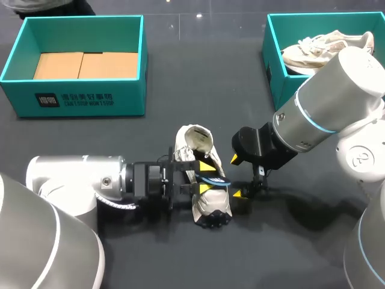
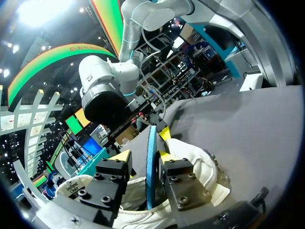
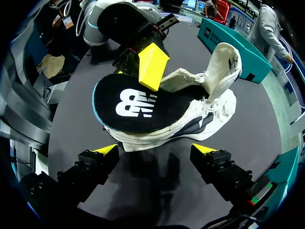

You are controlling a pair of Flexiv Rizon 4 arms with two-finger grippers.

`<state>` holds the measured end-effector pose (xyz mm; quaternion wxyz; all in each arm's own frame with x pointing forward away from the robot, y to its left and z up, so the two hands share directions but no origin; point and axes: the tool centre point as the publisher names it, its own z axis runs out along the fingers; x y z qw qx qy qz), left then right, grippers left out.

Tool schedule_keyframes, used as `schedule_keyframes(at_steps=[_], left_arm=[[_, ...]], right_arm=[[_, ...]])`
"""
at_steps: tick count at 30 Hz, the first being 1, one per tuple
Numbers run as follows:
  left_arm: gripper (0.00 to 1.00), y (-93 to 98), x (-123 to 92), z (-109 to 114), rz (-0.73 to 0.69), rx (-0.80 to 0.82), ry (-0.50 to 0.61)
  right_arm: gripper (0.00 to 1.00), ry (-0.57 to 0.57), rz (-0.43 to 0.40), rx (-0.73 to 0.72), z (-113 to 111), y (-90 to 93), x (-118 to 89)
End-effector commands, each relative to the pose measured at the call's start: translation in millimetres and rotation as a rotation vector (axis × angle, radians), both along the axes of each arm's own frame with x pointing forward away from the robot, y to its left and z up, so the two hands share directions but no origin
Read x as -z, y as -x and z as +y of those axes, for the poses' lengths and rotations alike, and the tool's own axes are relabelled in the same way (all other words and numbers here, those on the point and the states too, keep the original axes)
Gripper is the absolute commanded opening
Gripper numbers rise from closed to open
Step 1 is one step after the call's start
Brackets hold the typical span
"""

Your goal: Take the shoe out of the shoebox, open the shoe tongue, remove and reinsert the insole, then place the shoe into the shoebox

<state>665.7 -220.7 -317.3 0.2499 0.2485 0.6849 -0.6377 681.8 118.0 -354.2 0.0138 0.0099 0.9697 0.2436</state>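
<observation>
A white shoe (image 1: 210, 211) lies on the dark table in the middle, toe toward the far side. Its black insole (image 3: 133, 105), blue-rimmed with a white logo, stands on edge partly out of the shoe (image 3: 214, 105). My left gripper (image 1: 206, 177) comes in from the left over the shoe. In the left wrist view the insole (image 2: 151, 157) sits edge-on between the left gripper's (image 2: 143, 157) fingers, against one finger with a gap to the other, so it is open. My right gripper (image 1: 237, 177) stands wide open just right of the shoe, nothing between its fingers (image 3: 107, 149).
A teal shoebox (image 1: 78, 99) with cardboard inside stands at the back left. A second teal shoebox (image 1: 274, 66) at the back right holds another pale shoe (image 1: 325, 51). The table in front of the shoe is bare.
</observation>
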Motion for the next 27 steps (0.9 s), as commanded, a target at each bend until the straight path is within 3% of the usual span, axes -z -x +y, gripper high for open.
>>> schedule_keyframes(at_steps=[1, 2, 3, 10, 23, 27], left_arm=[[0.25, 4.2, -1.3, -1.6, -0.006, 0.002, -0.009], [0.16, 4.7, -1.5, -2.6, -0.009, 0.007, -0.014], [0.0, 5.4, -1.3, -4.2, -0.019, 0.012, -0.022], [0.0, 3.4, 15.4, -9.2, -0.073, 0.01, -0.086], [0.0, -30.8, 38.6, 3.0, -0.039, -0.068, -0.156], [0.0, -32.6, 39.7, 5.7, -0.023, -0.068, -0.156]], right_arm=[[1.0, 0.0, -0.001, 0.001, 0.1, 1.1, 0.5], [1.0, 0.0, -0.001, 0.001, 0.1, 1.1, 0.5], [1.0, 0.0, -0.001, 0.001, 0.1, 1.1, 0.5], [1.0, 0.0, -0.001, 0.001, 0.1, 1.1, 0.5], [1.0, 0.0, -0.001, 0.001, 0.1, 1.1, 0.5], [1.0, 0.0, -0.001, 0.001, 0.1, 1.1, 0.5]])
